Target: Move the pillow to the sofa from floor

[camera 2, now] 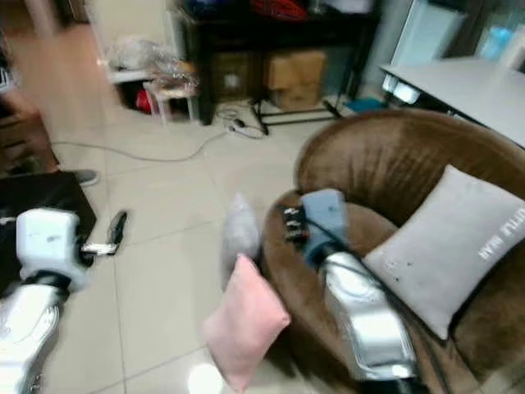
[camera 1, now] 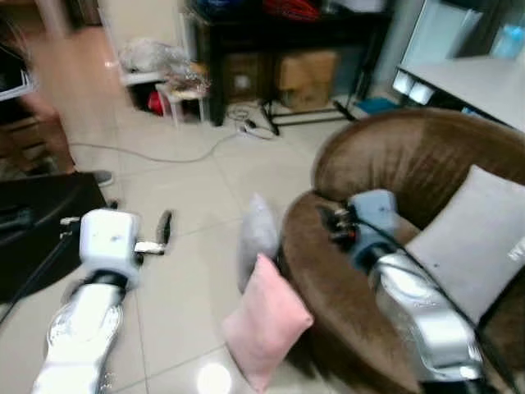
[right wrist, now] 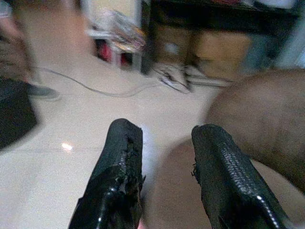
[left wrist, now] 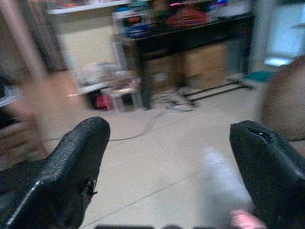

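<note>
My left gripper (left wrist: 169,157) hangs over the tiled floor (camera 1: 189,205) with its fingers (left wrist: 71,162) spread wide and nothing between them. My right gripper (right wrist: 164,162), fingers parted by a narrow gap and empty, is above the front rim of the brown sofa (camera 1: 410,164). A pink pillow (camera 1: 267,320) stands tilted on the floor, touching the sofa's outer front edge, below and to the left of my right gripper. A grey pillow (camera 1: 257,238) stands just behind it against the same edge. A larger grey pillow (camera 2: 447,238) leans inside the sofa against its back.
</note>
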Motion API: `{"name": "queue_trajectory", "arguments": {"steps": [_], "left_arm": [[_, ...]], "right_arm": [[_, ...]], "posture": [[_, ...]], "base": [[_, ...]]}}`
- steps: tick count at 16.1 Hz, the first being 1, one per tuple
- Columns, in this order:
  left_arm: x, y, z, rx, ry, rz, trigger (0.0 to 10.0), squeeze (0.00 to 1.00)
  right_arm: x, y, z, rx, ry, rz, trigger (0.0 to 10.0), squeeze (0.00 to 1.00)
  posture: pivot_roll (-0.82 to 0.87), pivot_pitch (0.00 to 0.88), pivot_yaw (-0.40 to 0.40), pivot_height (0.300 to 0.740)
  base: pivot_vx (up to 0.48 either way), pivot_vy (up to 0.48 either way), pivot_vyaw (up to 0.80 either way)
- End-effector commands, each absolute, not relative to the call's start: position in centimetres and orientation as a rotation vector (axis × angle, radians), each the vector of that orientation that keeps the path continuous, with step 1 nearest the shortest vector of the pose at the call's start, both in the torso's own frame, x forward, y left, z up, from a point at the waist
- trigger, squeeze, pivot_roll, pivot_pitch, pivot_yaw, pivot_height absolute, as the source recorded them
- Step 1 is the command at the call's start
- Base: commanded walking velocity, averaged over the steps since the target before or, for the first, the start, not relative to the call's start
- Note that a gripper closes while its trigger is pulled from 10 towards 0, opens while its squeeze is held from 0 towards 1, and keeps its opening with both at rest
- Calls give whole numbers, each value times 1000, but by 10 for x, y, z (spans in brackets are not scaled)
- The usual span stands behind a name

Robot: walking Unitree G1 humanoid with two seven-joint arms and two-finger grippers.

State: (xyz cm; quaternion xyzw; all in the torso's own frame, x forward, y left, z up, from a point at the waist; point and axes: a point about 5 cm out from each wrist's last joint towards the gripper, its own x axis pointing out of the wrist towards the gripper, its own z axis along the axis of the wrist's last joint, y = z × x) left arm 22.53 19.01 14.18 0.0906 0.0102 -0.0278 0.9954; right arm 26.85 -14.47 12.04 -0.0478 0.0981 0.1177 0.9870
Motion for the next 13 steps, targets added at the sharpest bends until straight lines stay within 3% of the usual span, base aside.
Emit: {"name": "queue_trajectory", "arguments": {"steps": [1,5,9,13], "left_arm": [[224,196,143,198,22,-37,10000,0],[224,197,142,197,24,-40,10000,0],[223,196,142,201,20,-44,10000,0],[222,194,138,216,26,-31,10000,0]], "right_arm": [[271,-140,126,-86,169,246,10000,0],[270,-138,127,-88,165,264,10000,0],[270,-138,126,-89,167,270,10000,0],[269,-138,124,-78,168,294,10000,0]], "posture": [[-24,0,-24,740],[-24,0,-25,740],[-23,0,-26,740],[-24,0,-30,740]], "base": [[375,0,0],[372,0,0],[350,0,-575],[0,0,0]]}}
